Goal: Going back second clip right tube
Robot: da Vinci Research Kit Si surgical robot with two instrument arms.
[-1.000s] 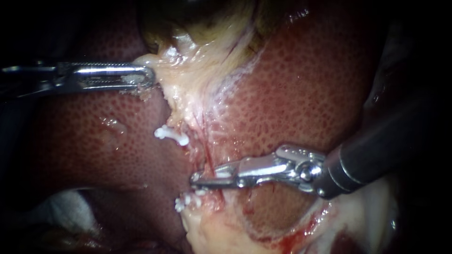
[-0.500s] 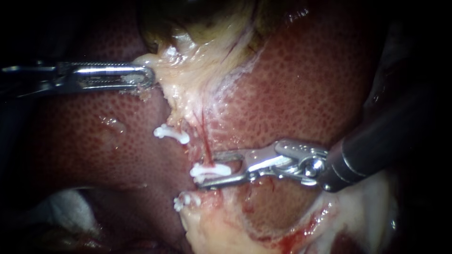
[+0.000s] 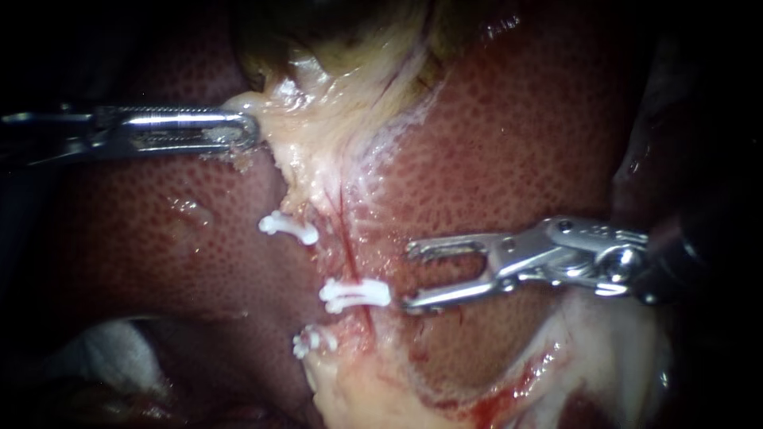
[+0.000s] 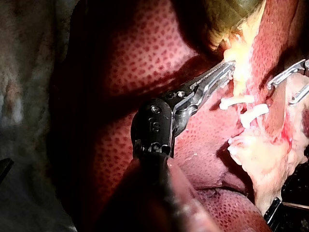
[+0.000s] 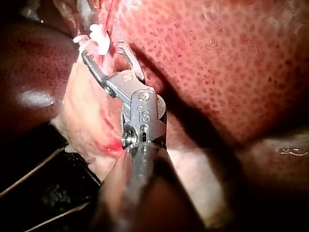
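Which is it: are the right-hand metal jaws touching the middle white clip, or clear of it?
Apart. The endoscope view shows the right instrument, jaws open, stopping just short of the middle clip. A thin strip of tissue shows between the clip's end and the lower jaw's tip.

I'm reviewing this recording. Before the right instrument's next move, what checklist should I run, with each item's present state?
1. Jaws of the right instrument open and empty: ok. A gap shows and no clip sits between them.
2. Those jaws clear of the middle white plastic clip: ok. They sit just beside it, apart.
3. That clip lies across the thin red tube: ok. Whether it is fully latched: cannot tell.
4. The upper white clip and lower white clip seated, touched by neither instrument: ok.
5. The left instrument holds the pale yellowish tissue: ok. Its jaws are shut on it.
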